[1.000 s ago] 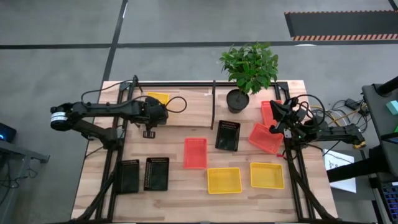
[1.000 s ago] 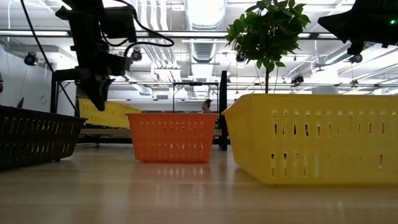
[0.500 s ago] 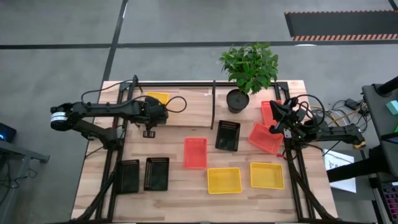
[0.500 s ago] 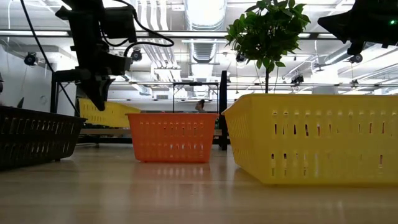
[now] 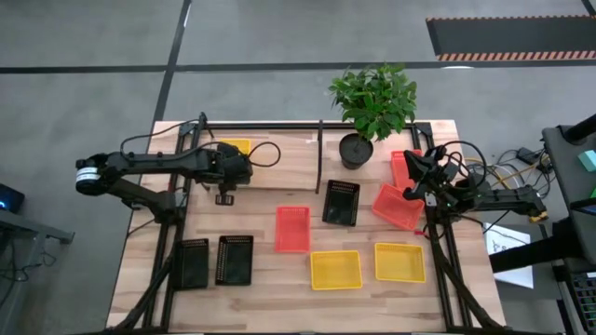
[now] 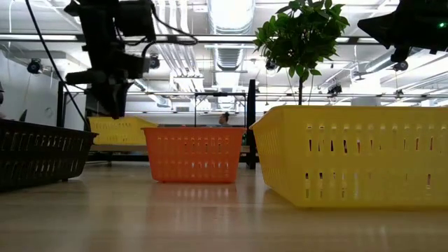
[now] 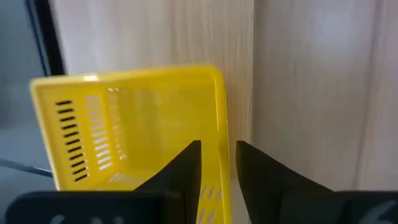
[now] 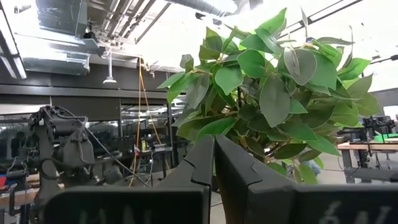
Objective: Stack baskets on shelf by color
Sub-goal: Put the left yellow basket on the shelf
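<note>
**Left gripper at the rim of a yellow basket on the shelf**

The baskets look light and thin-walled (mesh plastic, likely springy), so I judge the safest hold is a pinch on one wall just under the rim; a hard squeeze may flex the wall, and the smooth plastic could slip.

On the high view's clock face, the yellow basket lies on the shelf at about 11 o'clock. The left gripper hovers above its near edge. In the left wrist view the fingers straddle the basket's short end wall with a narrow gap, one inside and one outside; whether they touch the plastic I cannot tell, so it reads as released, not clamped.

The left arm reaches in from 9 o'clock, elbow bent, wrist pointing down.

The right gripper sits at about 3 o'clock, raised, fingers pressed together on nothing, near a tilted red-orange basket beside the plant.

The other baskets are on the tabletop, from 3 to 8 o'clock.
</note>
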